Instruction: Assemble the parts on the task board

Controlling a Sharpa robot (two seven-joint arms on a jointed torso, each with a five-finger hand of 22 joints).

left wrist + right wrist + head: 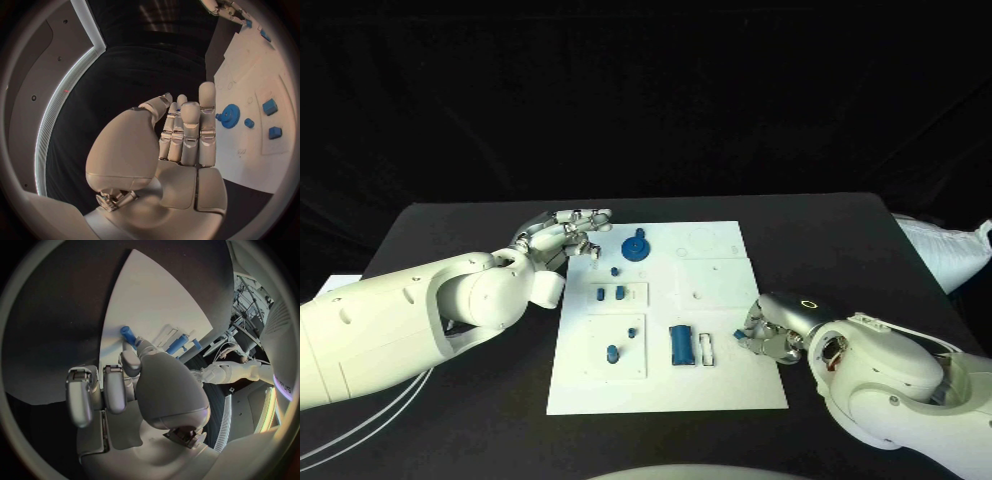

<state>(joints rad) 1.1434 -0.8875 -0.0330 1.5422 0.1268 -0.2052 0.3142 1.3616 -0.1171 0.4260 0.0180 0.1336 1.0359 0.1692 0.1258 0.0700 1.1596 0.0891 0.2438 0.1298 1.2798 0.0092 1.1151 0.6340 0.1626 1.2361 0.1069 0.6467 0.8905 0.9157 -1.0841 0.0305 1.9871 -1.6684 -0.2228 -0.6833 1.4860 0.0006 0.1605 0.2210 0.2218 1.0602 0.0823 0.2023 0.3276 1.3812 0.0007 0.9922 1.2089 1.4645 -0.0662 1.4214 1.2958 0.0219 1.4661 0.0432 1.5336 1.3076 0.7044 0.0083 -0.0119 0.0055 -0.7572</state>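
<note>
Black table (848,260), matte, bearing all items. White task board (718,380), rectangular plate, centred on the table between the two arms. Left hand (567,235), silver, at the board's far left corner; fingers extended and close together, grasping nothing, palm unoccupied in the left wrist view (181,135). Right hand (764,335), silver, at the board's right edge; fingers curled, a small blue part (127,332) pinched at the fingertips over the board's edge. Blue gear (636,246), on the far portion of the board, just beside the left hand's fingertips. Blue rectangular block (681,345), long, lying flat in the near half of the board, beside a white bar (707,348). Small blue pieces (613,293), two, seated in a recessed panel at mid-board.
</note>
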